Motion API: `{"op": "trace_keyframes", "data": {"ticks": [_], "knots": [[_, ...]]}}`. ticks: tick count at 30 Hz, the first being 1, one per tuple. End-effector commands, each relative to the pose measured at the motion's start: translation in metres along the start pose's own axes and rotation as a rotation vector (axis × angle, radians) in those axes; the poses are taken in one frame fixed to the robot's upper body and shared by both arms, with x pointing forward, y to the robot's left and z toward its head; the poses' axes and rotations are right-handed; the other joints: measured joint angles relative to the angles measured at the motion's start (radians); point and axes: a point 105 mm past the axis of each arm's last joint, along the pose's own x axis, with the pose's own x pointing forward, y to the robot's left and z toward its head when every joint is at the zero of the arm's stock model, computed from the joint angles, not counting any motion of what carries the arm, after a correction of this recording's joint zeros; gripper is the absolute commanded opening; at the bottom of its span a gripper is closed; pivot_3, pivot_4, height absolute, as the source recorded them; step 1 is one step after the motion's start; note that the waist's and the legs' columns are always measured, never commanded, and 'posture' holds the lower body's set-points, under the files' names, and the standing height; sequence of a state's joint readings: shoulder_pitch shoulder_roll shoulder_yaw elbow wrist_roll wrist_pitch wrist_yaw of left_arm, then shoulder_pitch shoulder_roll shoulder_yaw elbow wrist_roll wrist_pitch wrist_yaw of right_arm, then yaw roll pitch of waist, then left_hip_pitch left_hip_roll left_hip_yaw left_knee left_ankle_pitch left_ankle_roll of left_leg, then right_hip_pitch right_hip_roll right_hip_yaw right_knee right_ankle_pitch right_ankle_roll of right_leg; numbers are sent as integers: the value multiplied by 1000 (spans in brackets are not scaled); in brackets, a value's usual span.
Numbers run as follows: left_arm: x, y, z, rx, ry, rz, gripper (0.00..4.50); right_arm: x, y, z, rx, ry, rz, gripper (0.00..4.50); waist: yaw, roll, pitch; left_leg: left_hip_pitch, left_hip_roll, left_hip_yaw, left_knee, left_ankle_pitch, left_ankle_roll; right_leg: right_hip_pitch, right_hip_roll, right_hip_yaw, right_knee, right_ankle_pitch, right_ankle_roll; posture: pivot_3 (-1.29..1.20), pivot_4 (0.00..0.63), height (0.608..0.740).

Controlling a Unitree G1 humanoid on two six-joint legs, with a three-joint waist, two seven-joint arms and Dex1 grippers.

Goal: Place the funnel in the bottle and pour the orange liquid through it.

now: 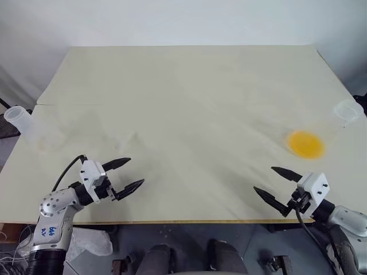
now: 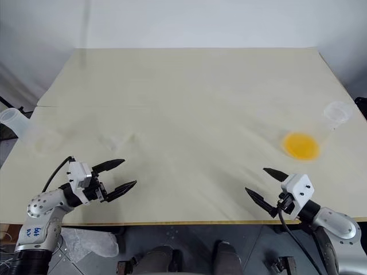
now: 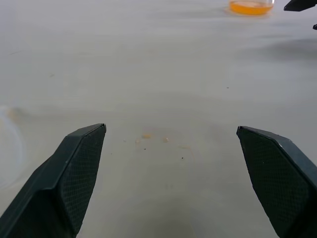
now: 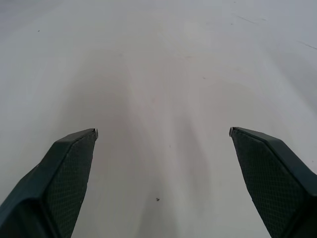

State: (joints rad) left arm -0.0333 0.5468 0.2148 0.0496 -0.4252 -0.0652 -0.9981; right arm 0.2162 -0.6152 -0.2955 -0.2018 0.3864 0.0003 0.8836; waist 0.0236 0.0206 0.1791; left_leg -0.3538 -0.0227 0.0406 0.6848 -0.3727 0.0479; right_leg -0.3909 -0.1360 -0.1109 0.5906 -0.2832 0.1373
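left gripper [image 1: 133, 173] low over the near left edge of the counter [image 1: 189, 103], fingers spread wide, nothing between them, pointing inward toward the middle. right gripper [image 1: 274, 183] over the near right edge, fingers likewise spread and empty, pointing inward to the left. both well apart from each other, bare counter between.

beyond the right gripper, near the right edge: orange liquid [image 1: 305, 144], a round patch in the bottom of a clear cup [image 1: 348, 110] whose rim leans out toward the far right. also seen from the left wrist as an orange disc across the counter [image 3: 251, 6].

far left edge: whitish bottle [image 1: 27, 127], neck toward the outer left, broad base resting on the counter. well apart from the cup, whole counter between them.

funnel: cannot make it out.
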Motion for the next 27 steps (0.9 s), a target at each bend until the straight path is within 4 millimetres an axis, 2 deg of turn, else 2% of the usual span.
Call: {"op": "trace_keyframes", "data": {"ticks": [1, 9, 13, 15, 17, 20, 23, 27], "knots": [[-1, -1, 10, 20, -31, 3, 4500, -3, -5, 13, -38, -33, -10, 4465, 0, 0, 0, 0, 0, 0, 0, 0, 0, 0, 0, 0, 0, 0, 0, 0, 150, 740], [3, 9, 13, 8, 4, 120, 4500, 4, -5, 14, -31, -42, 7, 4465, 0, 0, 0, 0, 0, 0, 0, 0, 0, 0, 0, 0, 0, 0, 0, 0, 150, 740], [-4, 20, 24, 39, -12, 219, 4500, 14, 0, 22, -49, -65, 21, 4465, 0, 0, 0, 0, 0, 0, 0, 0, 0, 0, 0, 0, 1, 0, 0, 0, 150, 740], [-14, 27, 33, 35, -41, 318, 4500, 19, 4, 28, -41, -92, 24, 4465, 0, 0, 0, 0, 0, 0, 0, 0, 0, 0, 0, 0, 1, 0, 0, 0, 150, 740], [-23, 26, 38, 28, -63, 377, 4500, 24, 5, 31, -32, -102, 23, 4465, -2, 0, 0, 0, 1, 0, 0, 0, 0, 0, 1, 0, 1, 0, 0, 0, 150, 740], [-42, 20, 34, 22, -35, 469, 4500, 32, 10, 32, -24, -110, 45, 4465, -6, -1, 0, 1, 1, 0, 0, 0, -1, 0, 0, 1, 0, 0, 0, 0, 150, 740], [-81, 23, 38, -23, -82, 711, 4500, 46, 7, 42, -16, -149, 81, 4465, -7, -2, 1, 1, 1, 0, 0, 0, -1, 0, 1, 2, 0, 0, 0, 0, 150, 740], [-111, 31, 42, -61, -101, 905, 4500, 59, -1, 48, -31, -169, 102, 4465, 0, -4, 2, 1, 2, -1, 2, 0, -1, 1, 0, 6, 0, 0, -1, 0, 150, 740]]}}
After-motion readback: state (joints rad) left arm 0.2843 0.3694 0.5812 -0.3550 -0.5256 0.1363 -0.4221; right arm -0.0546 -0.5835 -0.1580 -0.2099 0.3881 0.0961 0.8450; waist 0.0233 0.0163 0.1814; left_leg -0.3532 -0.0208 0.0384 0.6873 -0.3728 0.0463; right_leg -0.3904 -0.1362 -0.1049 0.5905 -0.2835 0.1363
